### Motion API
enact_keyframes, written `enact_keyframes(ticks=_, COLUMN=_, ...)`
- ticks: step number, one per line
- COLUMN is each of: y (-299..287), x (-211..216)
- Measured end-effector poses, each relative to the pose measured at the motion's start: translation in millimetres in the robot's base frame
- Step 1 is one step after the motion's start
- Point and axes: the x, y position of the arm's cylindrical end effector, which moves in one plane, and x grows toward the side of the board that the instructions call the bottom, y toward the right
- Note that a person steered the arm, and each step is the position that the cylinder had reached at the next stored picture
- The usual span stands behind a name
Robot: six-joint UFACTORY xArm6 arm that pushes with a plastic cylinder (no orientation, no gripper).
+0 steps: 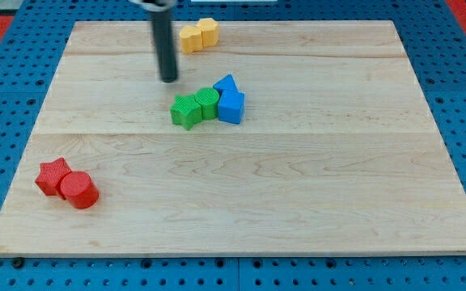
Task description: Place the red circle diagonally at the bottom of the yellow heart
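Observation:
The red circle (79, 191) lies near the view's bottom left, touching a red star (53, 176) on its left. The yellow heart (190, 37) sits at the view's top, touching a yellow block (208, 31) on its right. My tip (169, 80) stands on the board below the yellow heart and just above and left of the green blocks, far from the red circle.
A green star (186, 111), a green block (207, 103) and two blue blocks (231, 106) (226, 84) cluster in the middle. The wooden board (298, 186) rests on a blue pegboard surface.

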Motion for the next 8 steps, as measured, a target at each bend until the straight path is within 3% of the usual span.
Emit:
enact_keyframes(ticks=1, y=-49, x=20)
enact_keyframes(ticks=3, y=-131, x=132)
enact_keyframes(ticks=4, y=-147, x=210)
enact_keyframes(ticks=5, y=-86, x=241)
enact_keyframes(ticks=8, y=-33, x=223)
